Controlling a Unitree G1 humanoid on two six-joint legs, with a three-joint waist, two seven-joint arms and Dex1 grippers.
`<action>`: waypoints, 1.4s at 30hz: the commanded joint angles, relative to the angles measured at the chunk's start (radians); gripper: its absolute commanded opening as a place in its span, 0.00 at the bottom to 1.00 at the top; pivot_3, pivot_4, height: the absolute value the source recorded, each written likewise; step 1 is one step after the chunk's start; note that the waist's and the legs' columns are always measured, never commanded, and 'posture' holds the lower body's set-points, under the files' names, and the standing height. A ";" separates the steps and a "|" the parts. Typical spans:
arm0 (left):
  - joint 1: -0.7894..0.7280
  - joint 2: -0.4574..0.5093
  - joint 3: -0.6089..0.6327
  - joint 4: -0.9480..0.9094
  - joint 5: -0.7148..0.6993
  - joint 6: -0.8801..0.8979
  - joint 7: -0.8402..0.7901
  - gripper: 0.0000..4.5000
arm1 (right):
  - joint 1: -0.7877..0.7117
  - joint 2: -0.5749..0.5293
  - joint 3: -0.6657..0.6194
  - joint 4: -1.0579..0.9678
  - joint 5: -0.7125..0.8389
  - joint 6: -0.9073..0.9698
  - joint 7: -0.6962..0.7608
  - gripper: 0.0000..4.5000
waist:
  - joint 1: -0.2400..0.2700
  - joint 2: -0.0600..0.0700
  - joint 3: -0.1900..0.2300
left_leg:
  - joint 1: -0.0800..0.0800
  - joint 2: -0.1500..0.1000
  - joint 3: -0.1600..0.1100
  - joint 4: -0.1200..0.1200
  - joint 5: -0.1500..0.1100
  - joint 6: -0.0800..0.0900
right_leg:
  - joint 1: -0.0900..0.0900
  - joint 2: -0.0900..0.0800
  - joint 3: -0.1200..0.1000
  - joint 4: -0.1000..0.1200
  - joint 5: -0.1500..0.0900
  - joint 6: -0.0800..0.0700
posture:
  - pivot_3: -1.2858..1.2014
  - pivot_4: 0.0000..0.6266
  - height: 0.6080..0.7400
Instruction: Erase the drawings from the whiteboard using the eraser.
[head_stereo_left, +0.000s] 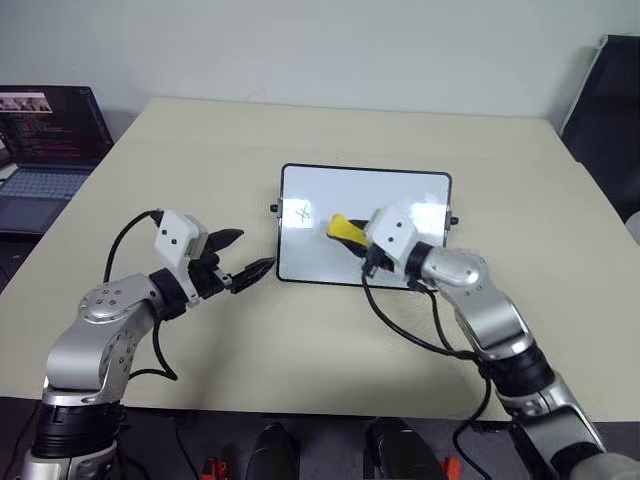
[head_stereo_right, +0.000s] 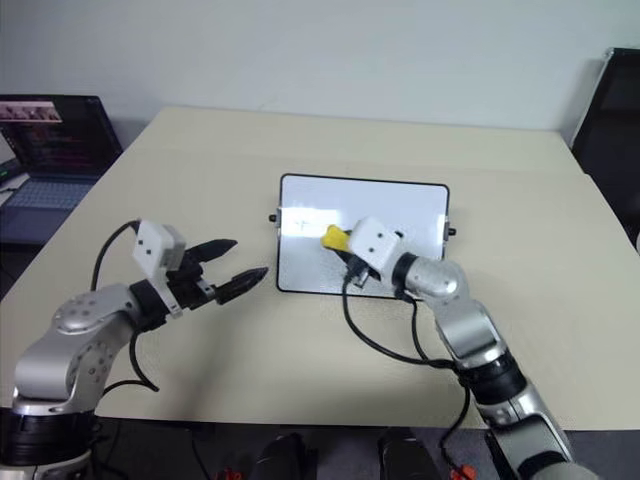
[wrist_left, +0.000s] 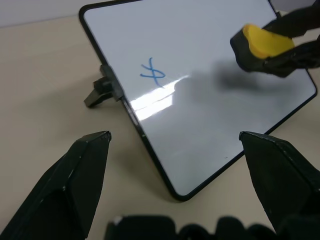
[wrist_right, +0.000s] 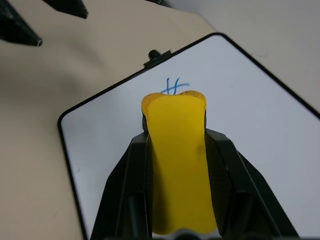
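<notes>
The whiteboard (head_stereo_left: 365, 205) stands propped at a slant in the middle of the table. One blue drawing (head_stereo_left: 303, 212) shows near its left edge, also seen in the left wrist view as a drawing (wrist_left: 153, 73) and in the right wrist view as a drawing (wrist_right: 174, 86). My right gripper (head_stereo_left: 352, 238) is shut on the yellow eraser (head_stereo_left: 345, 229), held over the board's middle just right of the scribble. The eraser (wrist_right: 179, 160) sits squeezed between both fingers. My left gripper (head_stereo_left: 250, 255) is open, off the board's lower left corner, holding nothing.
An open laptop (head_stereo_left: 45, 150) sits on a lower surface at the far left. A dark chair (head_stereo_left: 605, 110) stands past the table's right corner. Bare tan tabletop (head_stereo_left: 300, 330) lies in front of the board and behind it.
</notes>
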 joint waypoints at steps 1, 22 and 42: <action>-0.044 -0.003 0.010 0.040 0.031 -0.076 -0.001 1.00 | -0.142 0.060 0.032 0.122 -0.044 -0.031 -0.032 0.24 | -0.001 0.001 0.001 | 0.000 0.000 0.000 0.000 0.000 0.000 | 0.000 0.000 0.000 0.000 0.001 0.001 | 0.52 0.24 1.00; -0.051 -0.024 -0.035 0.091 0.038 -0.137 -0.096 1.00 | -0.380 0.071 0.171 0.551 -0.233 -0.190 0.055 0.24 | 0.001 0.001 0.001 | 0.000 0.000 -0.002 -0.001 0.000 0.000 | 0.000 0.000 -0.003 0.001 0.003 -0.003 | 0.52 0.24 1.00; -0.075 -0.026 -0.051 0.142 0.043 -0.170 -0.129 1.00 | -0.371 0.043 0.215 0.556 -0.331 -0.213 0.055 0.24 | 0.002 0.002 0.001 | 0.000 0.000 -0.003 0.002 0.002 0.001 | 0.001 0.000 -0.004 0.001 0.004 0.000 | 0.52 0.24 1.00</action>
